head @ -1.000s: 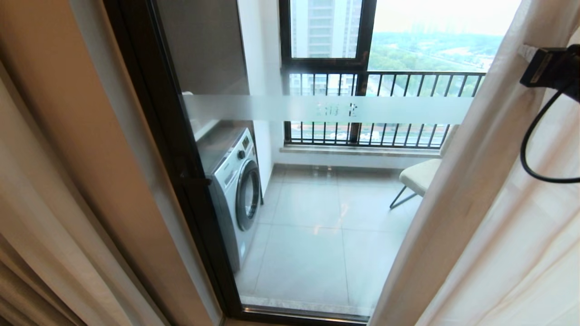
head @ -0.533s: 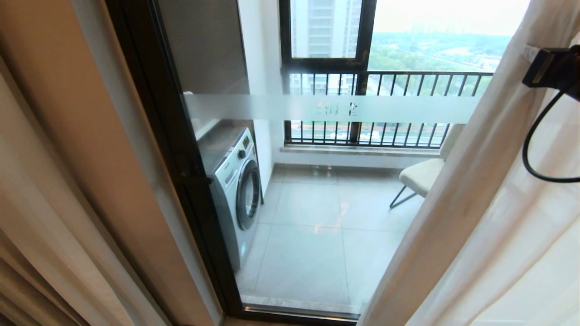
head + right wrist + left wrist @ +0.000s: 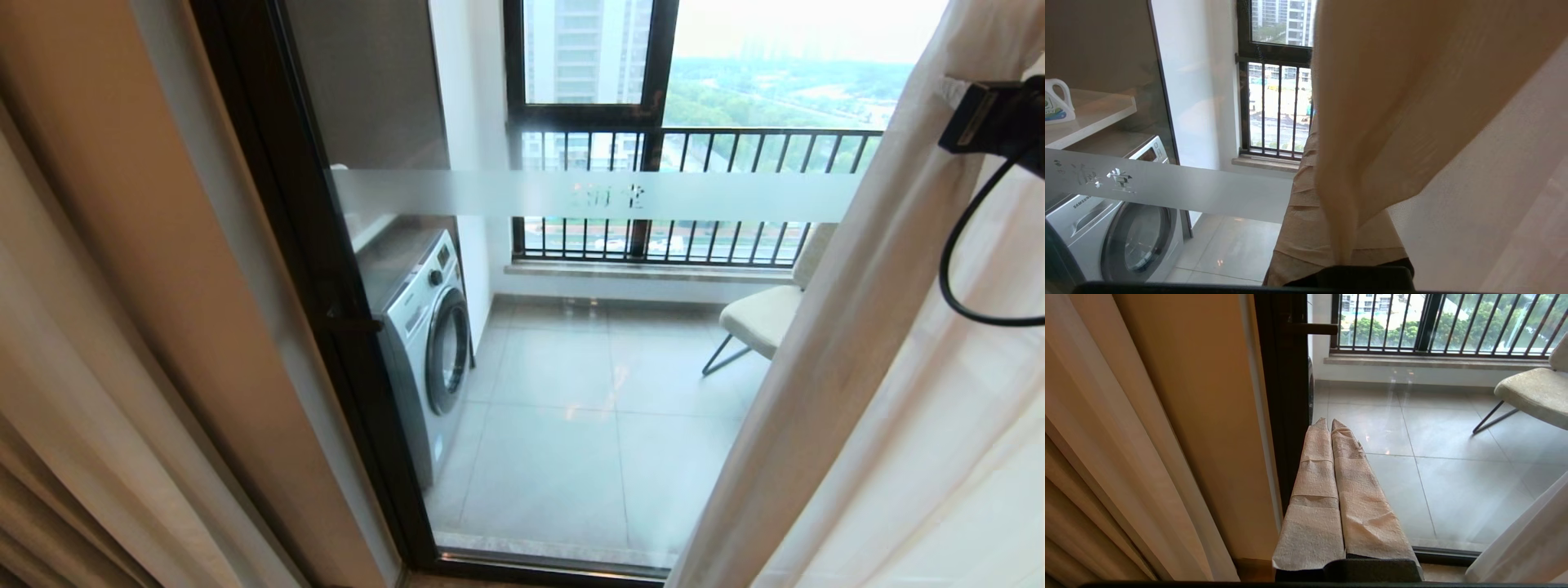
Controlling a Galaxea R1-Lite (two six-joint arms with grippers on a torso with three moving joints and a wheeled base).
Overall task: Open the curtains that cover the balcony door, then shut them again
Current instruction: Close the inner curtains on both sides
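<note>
Balcony door [image 3: 571, 343] glass between parted curtains [image 3: 882, 367]

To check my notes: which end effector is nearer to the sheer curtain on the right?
Right. The right end effector is shut on a fold of the sheer curtain. The left end effector is shut on nothing, low by the door frame, apart from it.

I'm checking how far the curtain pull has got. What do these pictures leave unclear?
- Right pincer, right wrist view: the sheer drapes over its fingers, hiding the tips.
- Right pincer, head view: cut off by the edge; only a black mount, cable and short pale stretch of its fingers show.
- Curtain tops and rail: out of every view.
- Frosted strip characters, head view: too faint to read.
</note>
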